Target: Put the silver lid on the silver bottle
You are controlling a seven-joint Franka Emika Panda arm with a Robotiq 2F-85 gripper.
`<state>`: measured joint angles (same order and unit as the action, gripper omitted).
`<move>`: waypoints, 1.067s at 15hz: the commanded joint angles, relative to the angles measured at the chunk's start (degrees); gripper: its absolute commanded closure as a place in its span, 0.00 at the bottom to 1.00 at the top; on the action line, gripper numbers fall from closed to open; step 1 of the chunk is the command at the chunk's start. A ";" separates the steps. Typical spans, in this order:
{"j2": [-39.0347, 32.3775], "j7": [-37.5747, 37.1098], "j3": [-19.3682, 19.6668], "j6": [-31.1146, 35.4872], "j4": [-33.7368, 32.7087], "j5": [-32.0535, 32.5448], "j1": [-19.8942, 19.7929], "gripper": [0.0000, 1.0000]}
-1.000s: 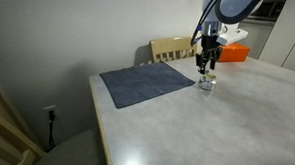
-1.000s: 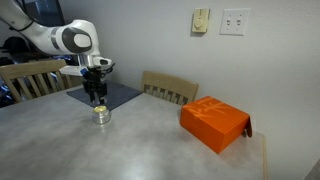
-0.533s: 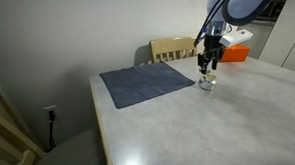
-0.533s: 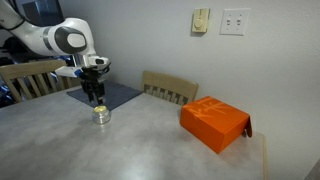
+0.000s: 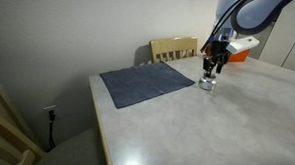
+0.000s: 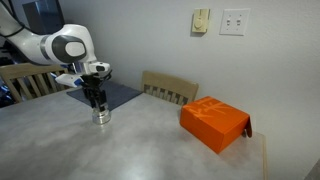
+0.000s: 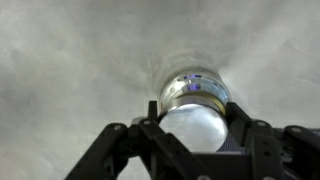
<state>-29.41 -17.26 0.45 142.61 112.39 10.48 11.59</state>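
Observation:
The small shiny silver bottle (image 5: 208, 83) stands on the grey table just beyond the edge of the dark cloth; it also shows in the other exterior view (image 6: 101, 117). My gripper (image 5: 214, 67) (image 6: 97, 101) hangs straight down right above it. In the wrist view my gripper (image 7: 194, 124) is shut on the round silver lid (image 7: 190, 136), one finger on each side. The lid sits directly over the bottle (image 7: 196, 88), whose banded wall shows just beyond it. I cannot tell whether lid and bottle touch.
A dark grey cloth (image 5: 147, 83) lies on the table beside the bottle. An orange box (image 6: 214, 123) lies further along the table. Wooden chairs (image 6: 168, 90) (image 5: 173, 48) stand at the table's edge.
My gripper has come down a little with the lid, closer to the bottle's top. The arm's upper part has shifted slightly sideways. The bottle has not moved.

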 commanded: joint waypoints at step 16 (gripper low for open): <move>-0.36 13.06 -3.60 2.89 1.36 -7.01 -3.86 0.57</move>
<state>-29.53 -7.34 -1.44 144.57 113.44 4.90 9.29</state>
